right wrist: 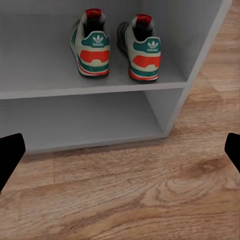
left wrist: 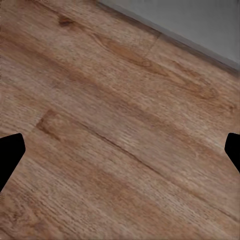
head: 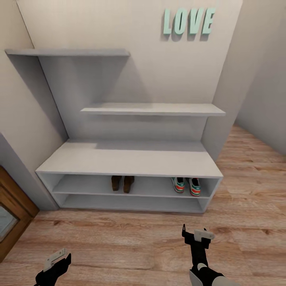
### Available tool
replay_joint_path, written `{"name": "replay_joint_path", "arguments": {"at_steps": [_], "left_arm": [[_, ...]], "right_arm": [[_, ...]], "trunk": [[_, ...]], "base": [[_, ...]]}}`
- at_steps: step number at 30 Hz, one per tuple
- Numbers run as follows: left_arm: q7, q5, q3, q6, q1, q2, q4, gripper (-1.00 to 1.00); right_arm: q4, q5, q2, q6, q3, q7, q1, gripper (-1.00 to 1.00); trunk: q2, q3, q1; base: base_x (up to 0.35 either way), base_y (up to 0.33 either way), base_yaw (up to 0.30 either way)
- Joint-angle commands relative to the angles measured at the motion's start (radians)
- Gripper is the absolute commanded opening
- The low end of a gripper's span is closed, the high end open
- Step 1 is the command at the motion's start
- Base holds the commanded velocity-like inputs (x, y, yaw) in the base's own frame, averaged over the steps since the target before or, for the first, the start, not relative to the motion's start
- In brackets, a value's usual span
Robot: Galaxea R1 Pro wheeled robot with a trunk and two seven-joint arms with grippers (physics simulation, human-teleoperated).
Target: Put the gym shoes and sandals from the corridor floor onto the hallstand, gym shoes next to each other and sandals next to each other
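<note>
Two gym shoes [head: 186, 185], two sandals [head: 122, 183], one hallstand [head: 131, 159], two wall shelves [head: 153, 109].

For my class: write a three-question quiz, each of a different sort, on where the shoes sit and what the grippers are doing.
1. True or false: the gym shoes stand on the corridor floor.
2. Which pair is nearer the hallstand's right end: A sandals, B gym shoes?
3. What does the right gripper hold?

Key: 1 false, they stand on the upper open tier. 2 B. 3 nothing; it is open, like the left gripper.
</note>
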Motion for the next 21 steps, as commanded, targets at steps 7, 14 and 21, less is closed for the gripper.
{"name": "replay_joint_path", "arguments": {"at_steps": [7, 14, 21], "left_arm": [[-0.001, 0.0, 0.0, 0.0, 0.0, 0.0, 0.001, 1.0], [-0.002, -0.002, 0.0, 0.0, 0.0, 0.0, 0.001, 1.0], [-0.003, -0.007, -0.004, 0.0, 0.003, -0.001, 0.028, 1.0]], "right_arm": [[0.0, 0.0, 0.0, 0.0, 0.0, 0.0, 0.0, 1.0], [0.0, 0.0, 0.0, 0.0, 0.0, 0.0, 0.0, 1.0], [0.0, 0.0, 0.0, 0.0, 0.0, 0.0, 0.0, 1.0]], "trunk": [[0.049, 0.022, -0.027], [0.098, 0.044, -0.054], [0.147, 0.066, -0.081]], "base": [[0.0, 0.0, 0.0], [0.0, 0.0, 0.0], [0.0, 0.0, 0.0]]}}
